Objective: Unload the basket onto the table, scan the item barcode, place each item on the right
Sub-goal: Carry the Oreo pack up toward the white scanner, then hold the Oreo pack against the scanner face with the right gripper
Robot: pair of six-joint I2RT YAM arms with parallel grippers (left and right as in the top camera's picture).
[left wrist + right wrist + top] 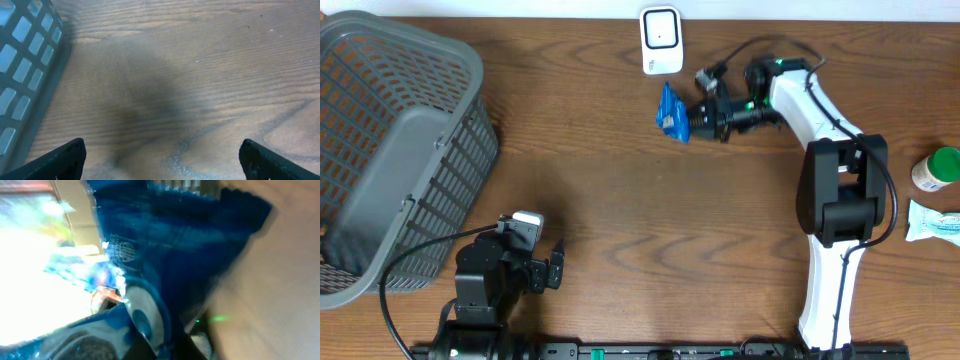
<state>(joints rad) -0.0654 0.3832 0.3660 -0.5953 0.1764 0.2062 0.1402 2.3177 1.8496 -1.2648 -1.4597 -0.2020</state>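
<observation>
The table [620, 190] is brown wood with clear grain, smooth and only a little shiny. The basket [450, 165] looks like grey matt plastic in a lattice. The blue packet [670, 112] is thin glossy film, crinkled, and it reflects light. The scanner [661, 40] has a white, smooth plastic shell.

The crumpled blue packet [669, 112] hangs in the air, gripped at its right side. The white scanner [661, 40] sits near, just beyond it

A grey basket [450, 170] stands far left, with a green-capped bottle [936, 169] and white packet [934, 222] far right.
</observation>
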